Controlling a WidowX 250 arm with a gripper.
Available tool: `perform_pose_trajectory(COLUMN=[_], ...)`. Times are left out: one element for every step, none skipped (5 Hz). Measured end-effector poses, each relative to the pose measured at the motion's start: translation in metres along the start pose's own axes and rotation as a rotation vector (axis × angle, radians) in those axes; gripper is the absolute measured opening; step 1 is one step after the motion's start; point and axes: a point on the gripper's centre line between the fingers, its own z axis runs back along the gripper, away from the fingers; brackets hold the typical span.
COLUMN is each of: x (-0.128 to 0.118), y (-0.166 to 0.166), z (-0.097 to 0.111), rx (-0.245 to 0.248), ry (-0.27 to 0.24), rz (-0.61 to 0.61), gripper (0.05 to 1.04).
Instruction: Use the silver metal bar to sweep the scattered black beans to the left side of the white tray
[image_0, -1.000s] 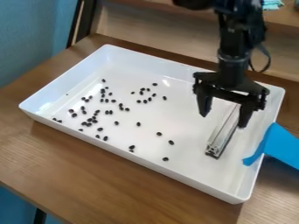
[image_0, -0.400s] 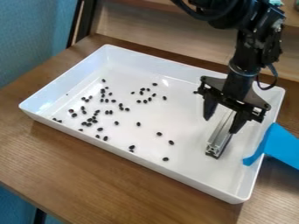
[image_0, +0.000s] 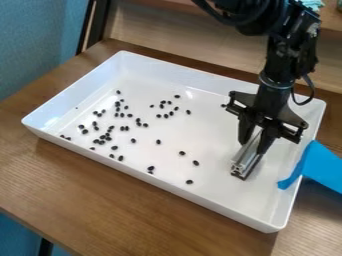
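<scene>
Silver-coloured metal, a grooved rail (image_0: 246, 160), sits between the two fingers of my hand (image_0: 252, 147), which are drawn in close against its sides. A moment ago those fingers stood wide apart, with a gap beside the rail; now they are part-closed, only the rail's width between them, and I have hold of it. The rail's near end has shifted slightly to the left in the view and a touch farther from the front wall. Whether it has come off the tray floor, I cannot tell.

The rail is in the right-hand part of a white rectangular tray (image_0: 214, 175), slanting down and left from my grip. Small black beans (image_0: 158, 142) lie scattered in the tray, mostly over its left half, just as they did before; one lies near my hand, towards the back wall. Blue tape (image_0: 323, 167) hangs over the tray's right wall, unmoved. Under it all is the brown wooden desk (image_0: 100, 190).
</scene>
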Motion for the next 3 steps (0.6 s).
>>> perform_pose_trajectory(x=[0.004, 0.008, 0.002], y=[0.017, 0.059, 0.085], z=[-0.001, -0.007, -0.014], rx=[0.009, 0.046, 0.114], ry=[0.01, 0.018, 0.024], rz=[0.016, 0.121, 0.214], gripper=[0.34, 0.34, 0.34])
